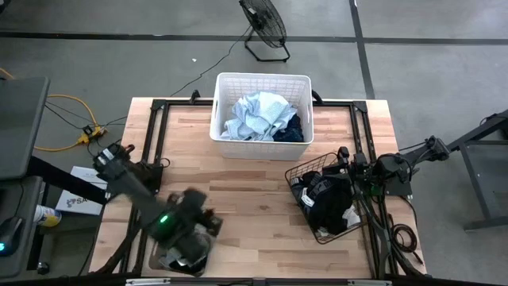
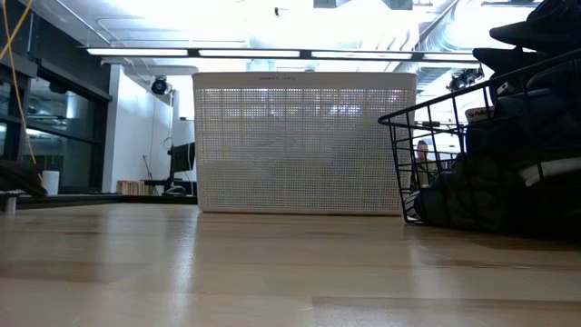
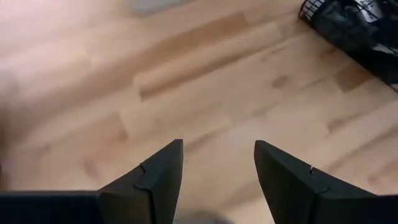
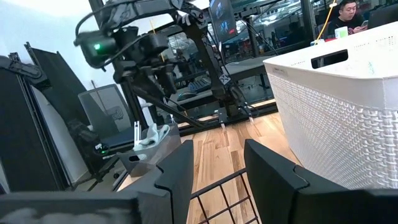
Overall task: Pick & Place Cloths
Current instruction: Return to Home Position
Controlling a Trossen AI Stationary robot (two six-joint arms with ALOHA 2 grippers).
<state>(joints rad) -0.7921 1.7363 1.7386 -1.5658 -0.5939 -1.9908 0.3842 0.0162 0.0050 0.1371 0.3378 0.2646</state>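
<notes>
Light blue and dark navy cloths lie heaped in the white plastic basket at the table's far middle. Black and white-grey cloths fill the black wire basket on the right. A pale cloth lies at the table's near edge on the left, also seen in the right wrist view as a pale cloth. My left gripper hangs above the bare wood near that cloth, open, with nothing between its fingers. My right gripper is open at the wire basket's far right corner; a rim wire shows in its gap.
Bare wooden table lies between the two baskets and the left arm. A black metal frame runs along the table's edges. In the low view the white basket and the wire basket stand side by side.
</notes>
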